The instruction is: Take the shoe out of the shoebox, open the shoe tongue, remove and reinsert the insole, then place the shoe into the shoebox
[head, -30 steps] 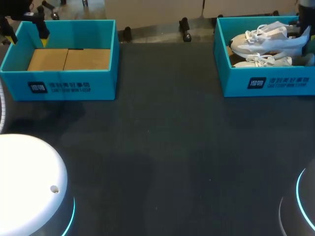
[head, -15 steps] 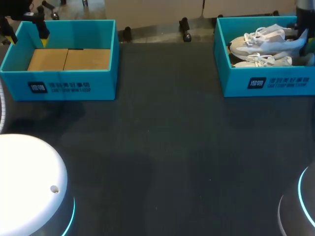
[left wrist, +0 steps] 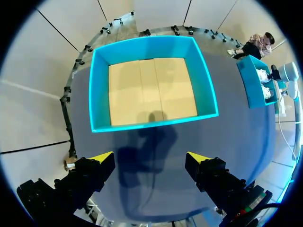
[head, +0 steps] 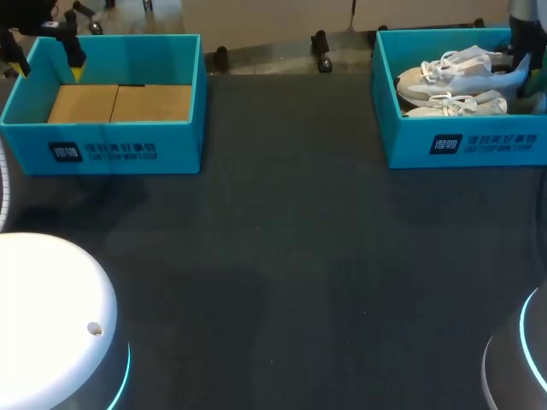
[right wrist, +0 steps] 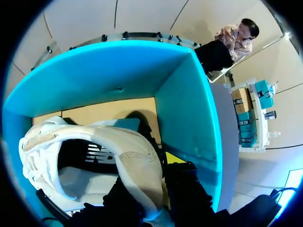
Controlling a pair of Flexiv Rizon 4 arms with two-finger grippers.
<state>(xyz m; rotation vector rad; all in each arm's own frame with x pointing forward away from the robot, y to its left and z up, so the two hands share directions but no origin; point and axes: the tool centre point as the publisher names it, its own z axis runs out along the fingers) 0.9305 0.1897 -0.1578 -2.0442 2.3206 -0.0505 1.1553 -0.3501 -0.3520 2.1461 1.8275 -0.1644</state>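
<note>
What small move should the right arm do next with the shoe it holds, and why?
Probably lower the right gripper a little and open it. It seems shut on the heel collar of the white shoe, which is low inside the shoebox, partly over a second shoe. Lowering and opening should leave the shoe resting in the box.

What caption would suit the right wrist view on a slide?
Right gripper shut on the heel collar of a white shoe within the teal shoebox.
</note>
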